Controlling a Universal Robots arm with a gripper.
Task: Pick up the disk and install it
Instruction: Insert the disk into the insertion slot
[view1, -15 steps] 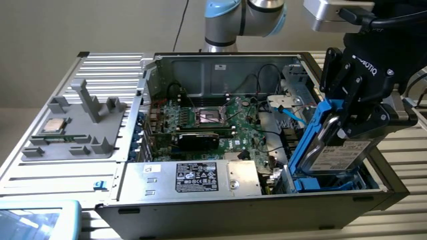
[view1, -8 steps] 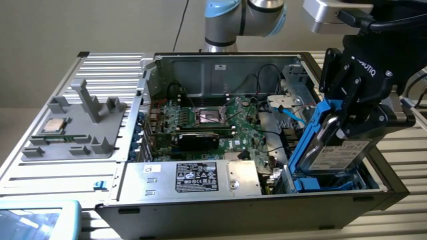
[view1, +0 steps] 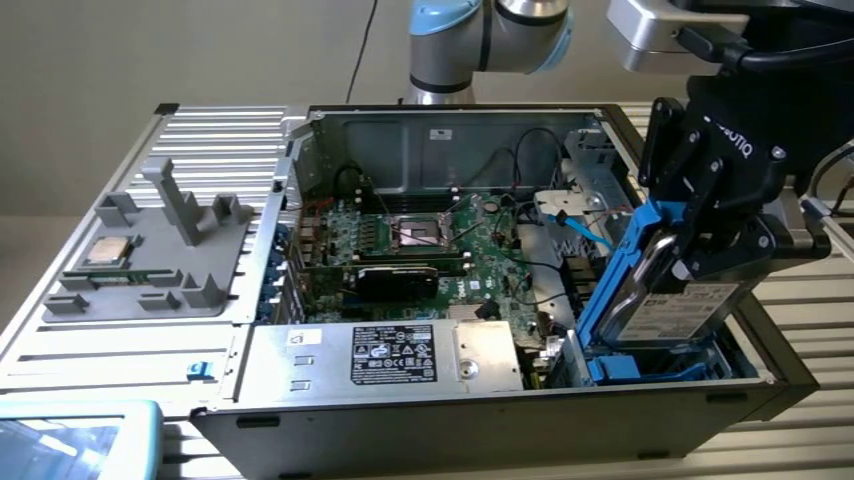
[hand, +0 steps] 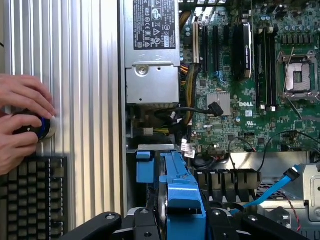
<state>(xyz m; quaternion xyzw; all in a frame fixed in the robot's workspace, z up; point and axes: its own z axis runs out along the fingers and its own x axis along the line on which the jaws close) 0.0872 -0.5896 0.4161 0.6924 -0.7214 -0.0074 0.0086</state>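
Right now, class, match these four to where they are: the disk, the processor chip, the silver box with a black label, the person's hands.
1 the disk
2 the processor chip
3 the silver box
4 the person's hands

A on the grey tray, outside the case
B on a blue knob by the keyboard
C held on edge by the gripper, inside the case
D flat in the case, beside the motherboard

Pairs: 1-C, 2-A, 3-D, 4-B

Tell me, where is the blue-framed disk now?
The disk is at the exterior view's right, held tilted by the gripper, its lower end inside the computer case beside the green circuit board.
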